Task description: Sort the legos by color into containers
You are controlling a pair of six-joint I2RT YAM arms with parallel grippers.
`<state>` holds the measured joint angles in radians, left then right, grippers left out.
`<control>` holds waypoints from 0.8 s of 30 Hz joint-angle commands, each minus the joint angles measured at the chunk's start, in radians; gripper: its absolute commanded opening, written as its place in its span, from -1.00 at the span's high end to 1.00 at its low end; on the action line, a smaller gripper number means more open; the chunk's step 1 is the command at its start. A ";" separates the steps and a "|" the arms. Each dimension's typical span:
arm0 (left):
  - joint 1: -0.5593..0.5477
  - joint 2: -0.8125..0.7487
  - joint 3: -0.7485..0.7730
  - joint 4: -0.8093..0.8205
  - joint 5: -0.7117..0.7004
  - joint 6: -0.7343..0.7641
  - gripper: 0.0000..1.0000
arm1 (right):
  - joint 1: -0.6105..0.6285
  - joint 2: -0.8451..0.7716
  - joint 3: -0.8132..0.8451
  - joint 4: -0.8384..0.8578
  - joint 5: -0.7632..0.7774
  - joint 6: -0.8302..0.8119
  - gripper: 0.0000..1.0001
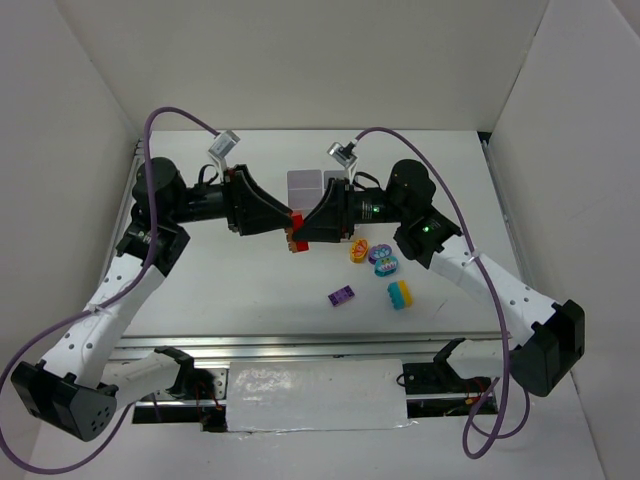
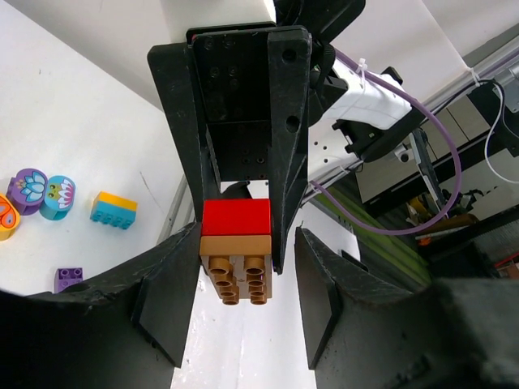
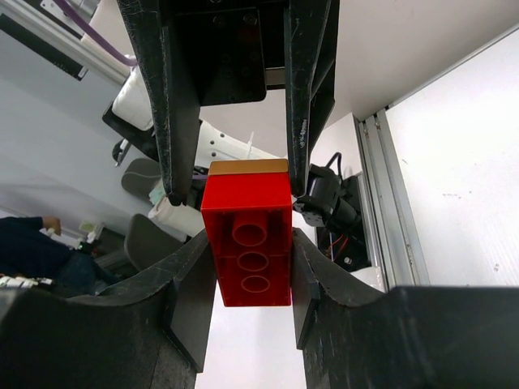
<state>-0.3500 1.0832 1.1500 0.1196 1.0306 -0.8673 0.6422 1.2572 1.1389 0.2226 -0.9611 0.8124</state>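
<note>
held pair: a red brick [image 3: 250, 243] and an orange-brown brick [image 2: 236, 267] are stuck together and held in the air between the two arms, above the worktop [image 1: 250, 290].
right hand: the right hand [image 3: 251, 259] is pinching the red brick. its fingers [image 3: 190, 284] press on the brick's two long sides, and three round sockets on the brick's underside face the right wrist camera.
left hand: the left hand [image 2: 245, 259] is spread around the orange-brown brick. one finger [image 2: 166, 292] is right at the brick's side, and there is a clear gap between the brick and the other finger.
arms: both reach inward from opposite sides and the hands meet tip to tip over the middle of the worktop.
containers: the white containers [image 1: 304, 186] sit on the worktop just behind the meeting hands, which partly hide them. what is inside cannot be told.
loose legos: all lie on the worktop on the right arm's side, nearer the bases than the hands.
rounded group: an orange rounded piece [image 1: 358, 251], a purple flower piece [image 1: 380, 253] and a teal flower piece [image 1: 385, 267] are close together.
teal and yellow brick [image 1: 401, 294]: just nearer the bases than that group.
small purple brick [image 1: 341, 296]: lies alone, left of the teal and yellow one.
</note>
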 commanded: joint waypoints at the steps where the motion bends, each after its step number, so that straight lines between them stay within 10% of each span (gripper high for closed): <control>1: -0.009 -0.014 -0.001 0.064 0.039 0.002 -0.22 | 0.007 0.001 0.027 0.060 0.001 0.010 1.00; 15: -0.012 -0.009 -0.022 0.091 0.056 -0.015 -0.28 | 0.008 -0.015 0.025 0.095 0.027 0.011 1.00; 20: -0.012 -0.008 -0.023 0.107 0.063 -0.022 0.13 | 0.008 -0.012 0.018 0.109 0.022 0.018 1.00; 24: -0.014 -0.003 -0.012 0.109 0.066 -0.024 0.98 | 0.008 -0.009 0.005 0.123 0.016 0.022 1.00</control>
<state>-0.3546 1.0843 1.1255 0.1692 1.0500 -0.8917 0.6437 1.2572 1.1385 0.2699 -0.9562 0.8234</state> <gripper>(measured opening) 0.482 0.443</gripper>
